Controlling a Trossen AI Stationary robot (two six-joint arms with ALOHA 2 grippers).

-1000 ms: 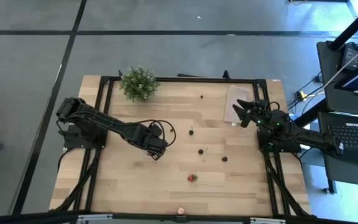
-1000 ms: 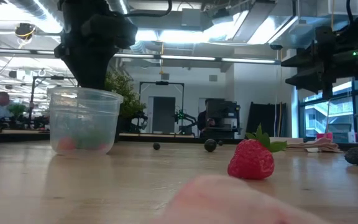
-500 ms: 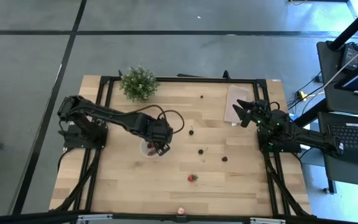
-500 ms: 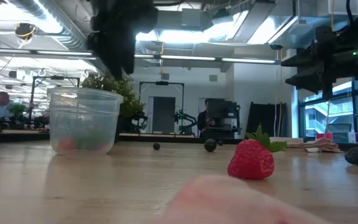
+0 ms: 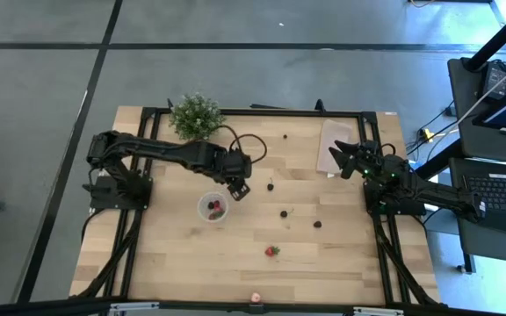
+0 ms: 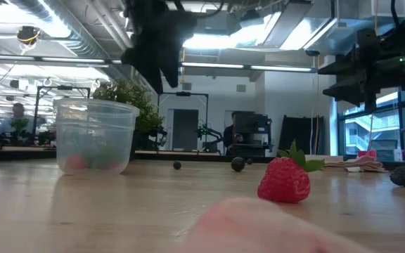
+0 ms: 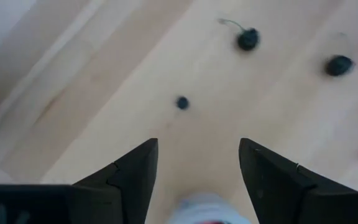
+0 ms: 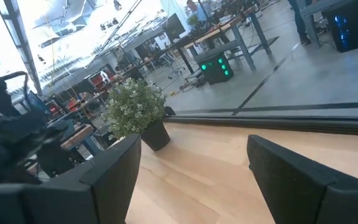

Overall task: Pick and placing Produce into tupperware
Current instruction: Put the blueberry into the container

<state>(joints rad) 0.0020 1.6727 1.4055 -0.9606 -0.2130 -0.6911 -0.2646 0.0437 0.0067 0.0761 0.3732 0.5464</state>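
The tupperware, a small round translucent cup, stands left of the table's middle with red fruit inside; the low view shows it too. My left gripper hangs open just beyond the cup's far-right side, pointing steeply down, with nothing between its fingers. Loose produce lies on the wood: a red strawberry and dark berries. My right gripper waits open at the table's right side.
A bushy potted plant stands at the far left of the table. A flat beige sheet lies at the far right. Another dark berry sits near the far edge, and a pinkish fruit at the near edge.
My left gripper has risen from over the tupperware and swung toward the table's far edge and a little to the right, turning as it went. The cup, which the gripper covered before, now shows uncovered with red fruit in it.
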